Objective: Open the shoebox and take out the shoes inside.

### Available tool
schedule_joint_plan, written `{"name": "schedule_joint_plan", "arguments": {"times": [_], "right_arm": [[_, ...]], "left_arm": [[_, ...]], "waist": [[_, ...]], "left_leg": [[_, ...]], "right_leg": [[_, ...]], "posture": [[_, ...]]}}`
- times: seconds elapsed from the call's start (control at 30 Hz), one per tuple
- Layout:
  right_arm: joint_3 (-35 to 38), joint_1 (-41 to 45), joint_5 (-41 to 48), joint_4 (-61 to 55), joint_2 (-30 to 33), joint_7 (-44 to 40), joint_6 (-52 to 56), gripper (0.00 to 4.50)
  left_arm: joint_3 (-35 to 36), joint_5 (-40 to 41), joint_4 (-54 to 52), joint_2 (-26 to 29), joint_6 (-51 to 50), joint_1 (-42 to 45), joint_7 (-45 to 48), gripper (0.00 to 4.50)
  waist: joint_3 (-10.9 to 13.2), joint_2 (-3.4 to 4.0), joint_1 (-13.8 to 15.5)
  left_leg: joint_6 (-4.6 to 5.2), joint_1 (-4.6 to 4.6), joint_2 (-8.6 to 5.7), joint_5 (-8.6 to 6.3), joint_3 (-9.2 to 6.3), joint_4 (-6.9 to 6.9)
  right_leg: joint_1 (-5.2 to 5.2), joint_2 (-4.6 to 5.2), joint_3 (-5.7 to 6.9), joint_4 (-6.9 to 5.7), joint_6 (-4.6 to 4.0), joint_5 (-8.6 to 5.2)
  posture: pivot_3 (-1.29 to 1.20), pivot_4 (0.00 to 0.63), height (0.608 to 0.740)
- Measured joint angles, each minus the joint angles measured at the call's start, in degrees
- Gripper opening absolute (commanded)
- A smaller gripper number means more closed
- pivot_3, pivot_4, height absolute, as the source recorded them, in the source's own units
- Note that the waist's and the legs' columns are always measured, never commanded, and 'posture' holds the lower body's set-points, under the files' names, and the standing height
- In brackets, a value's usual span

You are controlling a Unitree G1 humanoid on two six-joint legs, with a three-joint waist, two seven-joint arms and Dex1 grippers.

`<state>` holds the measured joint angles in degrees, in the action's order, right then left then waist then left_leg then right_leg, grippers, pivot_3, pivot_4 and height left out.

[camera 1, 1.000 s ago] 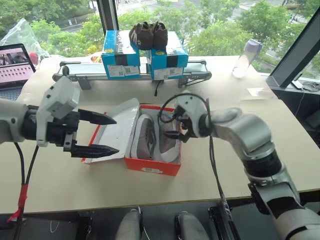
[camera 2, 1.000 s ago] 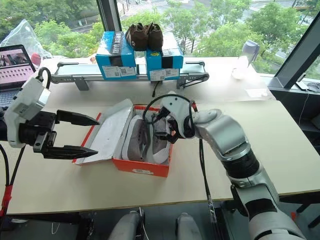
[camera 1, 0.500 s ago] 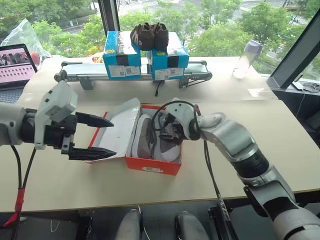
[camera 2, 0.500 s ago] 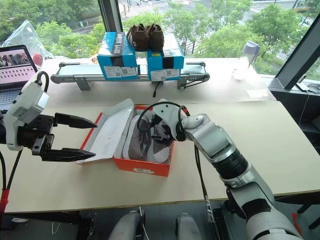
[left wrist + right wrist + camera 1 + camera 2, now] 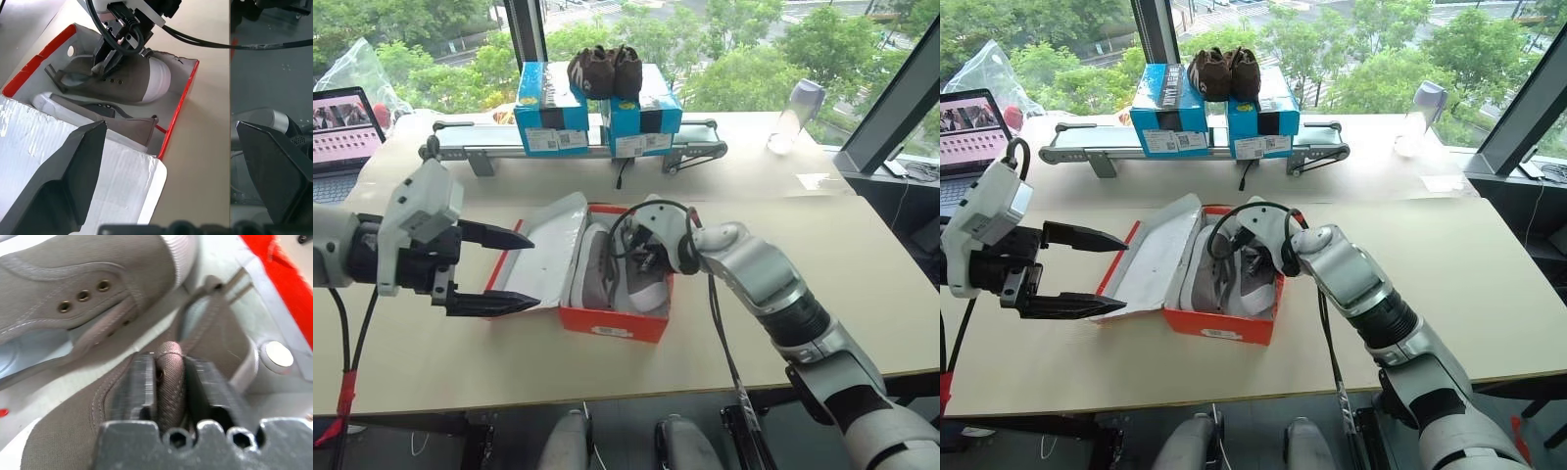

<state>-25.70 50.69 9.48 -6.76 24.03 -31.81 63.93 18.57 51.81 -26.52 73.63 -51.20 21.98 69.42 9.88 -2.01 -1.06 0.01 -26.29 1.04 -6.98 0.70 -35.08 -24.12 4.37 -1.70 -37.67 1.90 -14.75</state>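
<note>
The red shoebox (image 5: 612, 323) lies open mid-table, its white-lined lid (image 5: 543, 255) folded out to the left. Two grey-beige shoes with white soles rest inside, side by side. My right gripper (image 5: 648, 258) reaches down into the box and is shut on the collar of the right-hand shoe (image 5: 644, 286); the right wrist view shows the grey fabric rim (image 5: 168, 367) pinched between the fingers. The other shoe (image 5: 595, 272) lies beside it, untouched. My left gripper (image 5: 509, 270) hovers open just left of the lid, holding nothing.
At the back, two blue boxes (image 5: 548, 108) with dark brown shoes (image 5: 605, 69) on top sit on a conveyor (image 5: 470, 147). A laptop (image 5: 342, 122) is at far left and a bottle (image 5: 795, 116) at back right. Bare table (image 5: 822, 255) lies right of the box.
My right gripper has dipped a little deeper into the box and closed on the right-hand shoe's collar. The left gripper has stayed open in the same place.
</note>
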Motion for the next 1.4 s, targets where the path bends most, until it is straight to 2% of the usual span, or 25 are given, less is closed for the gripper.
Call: {"name": "schedule_joint_plan", "arguments": {"times": [0.23, 0.5, 0.6, 0.73, 0.83, 0.93, 1.07, 1.27, 1.3, 1.37, 1.4], "right_arm": [[2.58, 0.77, 1.19, -1.96, -0.76, -0.13, 3.41, 0.01], [15.94, 11.34, 5.74, -5.83, -1.84, 0.66, 12.64, 0.01], [20.07, 12.79, 7.68, -6.18, -1.67, 0.64, 14.47, 0.01], [27.61, 14.07, 10.16, -5.5, 3.22, -0.68, 13.94, 0.01], [33.54, 9.05, 9.56, -1.5, 12.39, -1.56, 7.8, 0.01], [37.84, 0.41, 8.96, 3.29, 16.97, -3.19, 2.98, 0.01], [44.76, -10.13, 13.11, 9.89, 14.91, -7.09, -2.01, 0.01], [44.78, -17.63, 13.56, 14.31, 14.12, -9.53, -14.26, 0.01], [44.16, -19.04, 13.0, 15.51, 14.12, -9.82, -16.96, 0.85], [43.55, -20.33, 12.01, 17.1, 14.12, -9.94, -19.19, 1.38], [43.01, -20.76, 11.68, 17.66, 14.28, -9.95, -20.36, 1.82]], "left_arm": [[-2.29, -0.23, 0.52, 0.0, 0.36, 1.27, 0.16, 4.5], [-7.24, -2.39, 2.77, -1.5, 2.77, 5.24, 1.23, 4.5], [-8.93, -3.19, 3.78, -2.35, 3.58, 7.03, 1.58, 4.5], [-11.3, -4.69, 4.83, -3.55, 4.8, 9.32, 2.51, 4.5], [-12.98, -5.65, 5.83, -4.26, 4.93, 10.31, 3.33, 4.5], [-13.52, -6.56, 6.55, -4.47, 4.99, 11.09, 3.88, 4.5], [-14.69, -7.44, 7.22, -5.62, 5.06, 12.03, 4.5, 4.5], [-15.46, -8.58, 7.46, -6.07, 5.05, 13.78, 5.43, 4.5], [-15.46, -8.84, 7.59, -6.1, 5.05, 13.78, 5.6, 4.5], [-15.46, -8.93, 7.72, -6.1, 5.05, 13.78, 5.82, 4.5], [-15.46, -8.94, 7.76, -6.1, 5.02, 13.78, 5.91, 4.5]], "waist": [[0.01, 0.0, 0.01], [0.02, 0.0, 0.19], [0.02, 0.0, 0.23], [0.02, 0.0, 0.52], [-0.04, -0.09, 1.18], [-0.04, -0.1, 0.97], [0.01, -0.01, -0.5], [0.03, 0.01, -1.55], [0.03, 0.01, -1.45], [0.03, 0.01, -1.35], [0.03, 0.01, -1.34]], "left_leg": [[0.0, -0.03, 0.0, 0.0, 0.02, 0.01], [0.0, -0.03, -0.01, 0.0, 0.02, 0.02], [0.0, -0.04, -0.02, 0.0, 0.03, 0.02], [0.0, -0.05, -0.06, 0.0, 0.02, 0.02], [0.02, -0.05, -0.09, -0.01, 0.03, 0.02], [0.03, -0.05, -0.06, -0.02, 0.12, 0.05], [0.05, 0.02, -0.04, -0.01, 0.29, 0.08], [0.05, 0.09, -0.06, -0.01, 0.32, 0.04], [0.05, 0.09, -0.06, -0.01, 0.32, 0.03], [0.05, 0.09, -0.07, -0.01, 0.33, 0.01], [0.05, 0.09, -0.07, -0.01, 0.33, 0.0]], "right_leg": [[-0.03, 0.0, -0.03, -0.01, 0.0, 0.0], [-0.04, -0.01, -0.03, -0.02, 0.0, 0.0], [-0.04, 0.0, -0.03, -0.02, 0.01, 0.0], [0.0, 0.03, -0.02, 0.02, 0.02, 0.0], [0.08, 0.05, 0.0, 0.16, 0.07, 0.0], [0.03, 0.03, -0.11, 0.13, 0.07, 0.01], [-0.09, -0.03, -0.43, -0.03, 0.09, 0.02], [-0.04, -0.04, -0.49, -0.05, 0.16, 0.01], [-0.03, -0.04, -0.48, -0.05, 0.17, 0.01], [-0.03, -0.02, -0.5, -0.05, 0.19, 0.01], [-0.02, -0.03, -0.5, -0.05, 0.2, 0.01]], "posture": [[0.0, 0.15, 0.74], [0.0, 0.15, 0.74], [0.0, 0.15, 0.74], [0.0, 0.15, 0.74], [0.0, 0.15, 0.74], [0.0, 0.15, 0.74], [0.0, 0.15, 0.74], [0.0, 0.15, 0.74], [0.0, 0.15, 0.74], [0.0, 0.15, 0.74], [0.0, 0.15, 0.74]]}}
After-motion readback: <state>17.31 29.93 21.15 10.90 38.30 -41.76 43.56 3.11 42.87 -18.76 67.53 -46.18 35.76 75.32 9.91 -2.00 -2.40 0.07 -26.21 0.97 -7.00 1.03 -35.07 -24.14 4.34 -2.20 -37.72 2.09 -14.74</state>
